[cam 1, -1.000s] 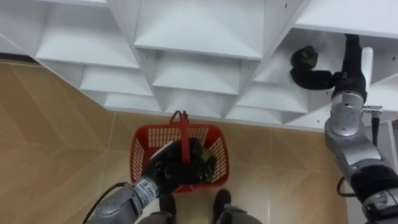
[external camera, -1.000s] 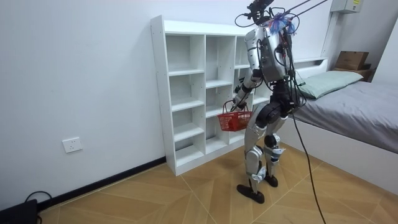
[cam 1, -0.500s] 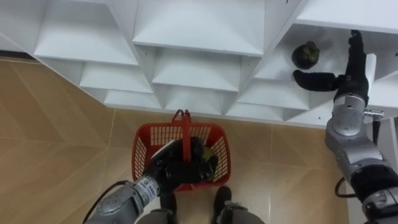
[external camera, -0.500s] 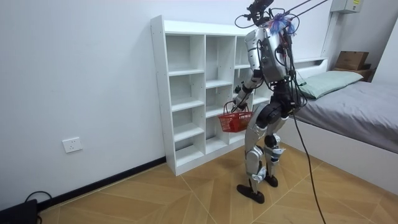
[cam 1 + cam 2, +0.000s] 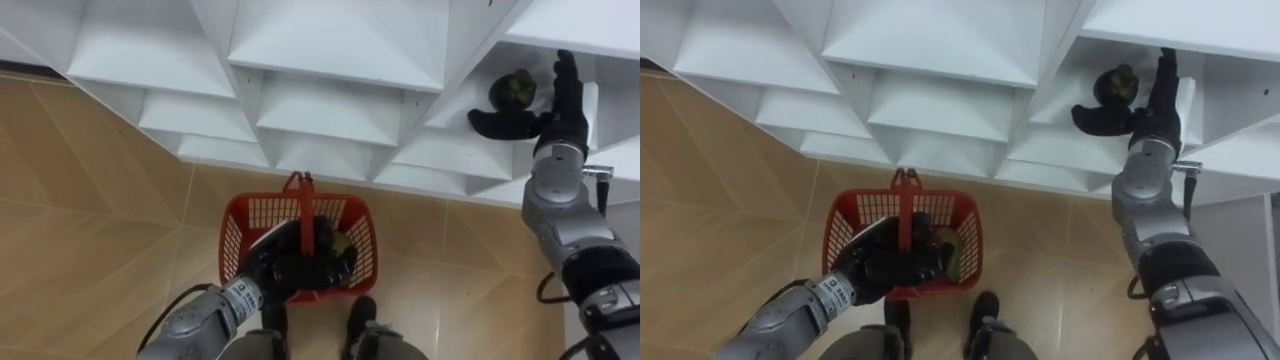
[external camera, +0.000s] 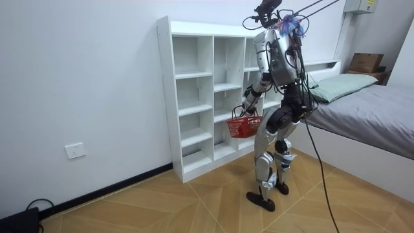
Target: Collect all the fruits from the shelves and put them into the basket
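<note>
Fruit (image 5: 517,88) laid on closet (image 5: 330,40) shelf, right hand (image 5: 553,117) spread open at that shelf, nothing gripped, red basket (image 5: 262,212) held before closet, handle clasped by left hand (image 5: 285,268).

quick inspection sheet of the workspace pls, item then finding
surface: white closet, compartments in view mostly bare
job's things: dark fruit on a right-hand shelf; red basket with a greenish fruit inside
clutter: nothing seen
hands: left hand shut on the basket's handle; right hand open beside the dark fruit
cables: dark box with a lead, on the floor by the wall
surroundings: wooden floor, bed, wall socket
</note>
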